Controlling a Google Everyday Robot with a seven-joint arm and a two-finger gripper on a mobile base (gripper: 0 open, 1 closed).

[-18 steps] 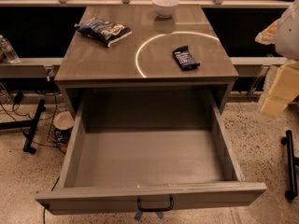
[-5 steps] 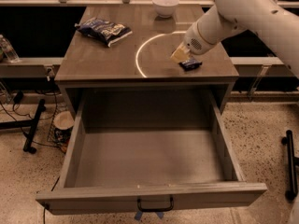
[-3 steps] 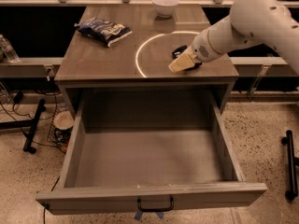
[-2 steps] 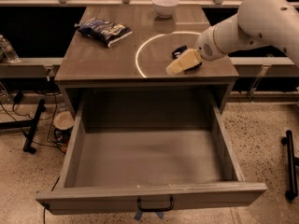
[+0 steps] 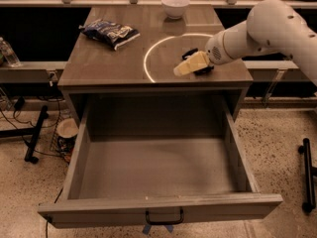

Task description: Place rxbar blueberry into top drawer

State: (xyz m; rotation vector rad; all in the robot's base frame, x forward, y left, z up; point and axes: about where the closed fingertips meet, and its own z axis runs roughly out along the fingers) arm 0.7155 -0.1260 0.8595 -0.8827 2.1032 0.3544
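The rxbar blueberry (image 5: 203,70) lies on the right part of the cabinet top, near its front edge. It is mostly covered, and only dark bits show around the gripper. My gripper (image 5: 185,67) is cream-coloured. It reaches in from the right on the white arm (image 5: 267,26), sits low over the bar and points left. I cannot tell whether it holds the bar. The top drawer (image 5: 158,208) is pulled fully out below, its grey inside bare, with the black handle (image 5: 163,217) on its front.
A crinkled blue-and-white snack bag (image 5: 111,32) lies at the back left of the cabinet top (image 5: 99,63). A white bowl (image 5: 175,5) stands at the back centre. A bright ring of light (image 5: 148,63) marks the top. A black stand leg (image 5: 34,140) is on the floor at left, and a black post (image 5: 308,175) at right.
Six seconds ago the arm was off to the right and the bar lay uncovered. The arm has swung in and come down over the bar. In the last second it has barely moved.
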